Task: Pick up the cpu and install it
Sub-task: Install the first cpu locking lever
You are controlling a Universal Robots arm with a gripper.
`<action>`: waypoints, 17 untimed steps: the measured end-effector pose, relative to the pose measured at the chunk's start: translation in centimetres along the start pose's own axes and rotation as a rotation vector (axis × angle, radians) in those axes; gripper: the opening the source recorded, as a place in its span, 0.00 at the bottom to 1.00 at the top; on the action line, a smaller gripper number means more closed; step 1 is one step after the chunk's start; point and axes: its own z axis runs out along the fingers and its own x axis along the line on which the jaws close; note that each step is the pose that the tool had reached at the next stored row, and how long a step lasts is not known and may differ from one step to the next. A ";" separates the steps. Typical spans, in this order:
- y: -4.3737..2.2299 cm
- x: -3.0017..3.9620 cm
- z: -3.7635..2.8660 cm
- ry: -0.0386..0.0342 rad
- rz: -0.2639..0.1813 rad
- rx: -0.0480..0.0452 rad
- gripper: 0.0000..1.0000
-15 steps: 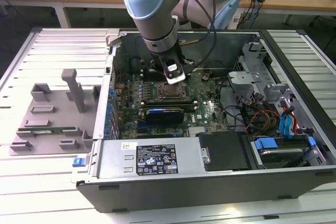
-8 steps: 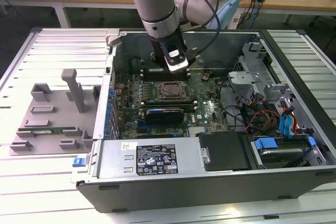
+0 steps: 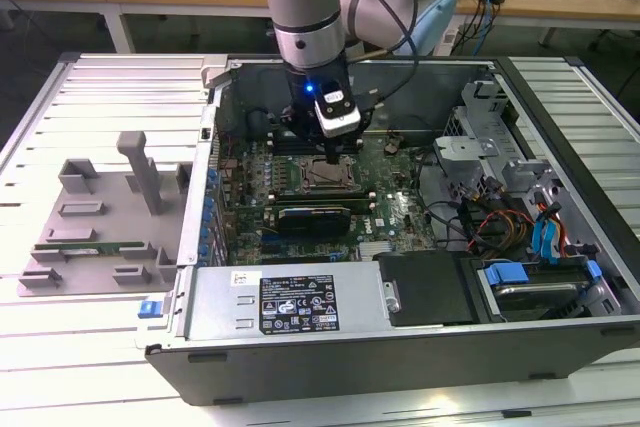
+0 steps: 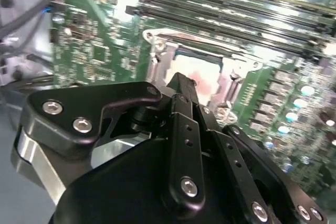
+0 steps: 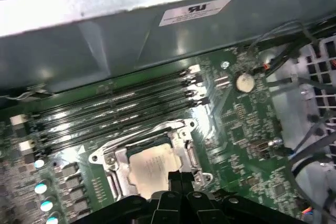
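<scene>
The arm reaches down into the open computer case on the worktop, its gripper poised right over the socket in the middle of the motherboard. The cpu lies flat in that socket, silvery top up, beside the row of memory slots. In both wrist views the fingers look pressed together just above the chip, pinching nothing that I can see.

Arm vertical, wrist pointing straight down. Gripper lowest, fingers drawn together at the tips, nothing visibly held.
</scene>
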 end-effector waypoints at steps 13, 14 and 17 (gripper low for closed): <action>0.30 -0.92 0.58 0.1107 -0.223 0.0011 0.11; 0.30 -0.91 0.66 0.1109 -0.247 -0.0024 0.11; 0.32 -0.97 0.78 0.1124 -0.294 -0.0086 0.11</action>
